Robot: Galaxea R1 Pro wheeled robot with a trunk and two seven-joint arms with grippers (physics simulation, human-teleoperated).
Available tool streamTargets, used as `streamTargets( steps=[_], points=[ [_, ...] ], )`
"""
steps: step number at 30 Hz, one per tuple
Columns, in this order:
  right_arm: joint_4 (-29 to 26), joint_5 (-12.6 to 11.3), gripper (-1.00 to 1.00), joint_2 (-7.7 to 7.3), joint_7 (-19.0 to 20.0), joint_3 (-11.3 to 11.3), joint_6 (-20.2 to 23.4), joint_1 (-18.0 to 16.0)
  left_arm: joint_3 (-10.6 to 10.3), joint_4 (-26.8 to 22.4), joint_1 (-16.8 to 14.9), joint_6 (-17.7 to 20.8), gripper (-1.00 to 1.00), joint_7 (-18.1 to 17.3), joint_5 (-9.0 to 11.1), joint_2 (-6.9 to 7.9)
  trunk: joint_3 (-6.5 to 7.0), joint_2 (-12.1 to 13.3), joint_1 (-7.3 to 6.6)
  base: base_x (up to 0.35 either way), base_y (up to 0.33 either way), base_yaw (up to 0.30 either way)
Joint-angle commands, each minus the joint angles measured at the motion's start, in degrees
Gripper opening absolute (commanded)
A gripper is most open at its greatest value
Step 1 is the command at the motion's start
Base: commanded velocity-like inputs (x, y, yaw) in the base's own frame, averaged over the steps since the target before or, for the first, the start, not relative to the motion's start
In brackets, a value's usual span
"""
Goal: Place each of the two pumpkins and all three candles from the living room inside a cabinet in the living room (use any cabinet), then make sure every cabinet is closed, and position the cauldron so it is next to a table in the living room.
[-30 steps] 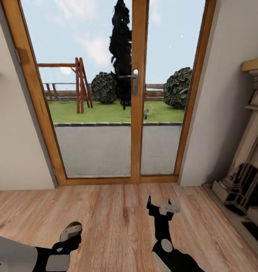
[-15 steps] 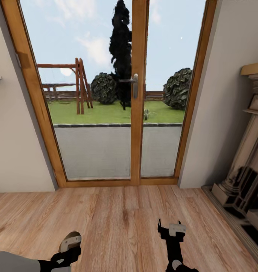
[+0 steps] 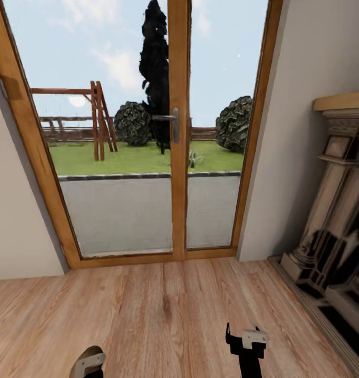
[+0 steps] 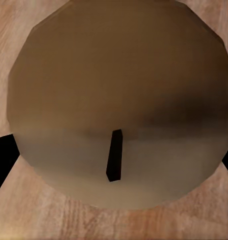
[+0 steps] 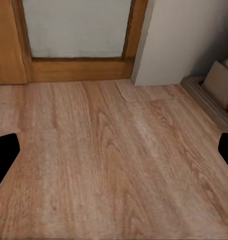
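While the base faces the glazed door [image 3: 171,131], note that you already carry one candle [image 4: 119,100]: the left wrist view shows its round beige top and dark wick directly between the dark fingertips [image 4: 3,162] of the left gripper [image 4: 114,165], so the left jaws are clenched on it. In the head view the left gripper [image 3: 87,362] sits at 7 o'clock, at the frame's lower edge. The right gripper [image 3: 247,338] sits at 5 o'clock; its jaws are spread apart with bare wooden floor [image 5: 114,150] between them. A fireplace [image 3: 331,226] stands at 3 o'clock. No cabinet is in view, so judge the next move as a turn of the base to find it; the loaded left arm makes the delivery.
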Motion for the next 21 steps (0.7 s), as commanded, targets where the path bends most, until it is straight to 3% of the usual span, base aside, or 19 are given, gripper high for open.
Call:
streamTargets(
  steps=[1,4,15,21],
  points=[
    [0.08,-3.39,1.0,0.07,1.55,0.54,-0.02,0.0,-0.4,-0.19,-0.07,-0.41,-1.0,0.26,0.4,-0.19,0.12,0.38,-0.23,0.0,0.0,-0.269],
    [0.14,-4.63,1.0,0.08,2.43,0.54,0.02,0.01,-0.4,-0.19,-0.06,-0.4,-1.0,0.27,0.4,-0.27,0.66,1.59,-0.89,0.0,0.0,-0.269],
    [0.19,-4.88,1.0,0.15,2.69,0.55,0.03,0.01,-0.22,-0.19,-0.06,-0.74,-1.0,0.35,0.4,-0.34,2.64,6.0,-3.31,-0.008,0.0,-0.269],
    [0.19,-4.88,1.0,0.12,3.35,0.55,0.16,0.01,-0.22,-0.2,-0.06,-0.75,-1.0,0.29,0.4,-0.35,3.71,8.4,-4.63,-0.265,0.0,-0.269]
  ],
)
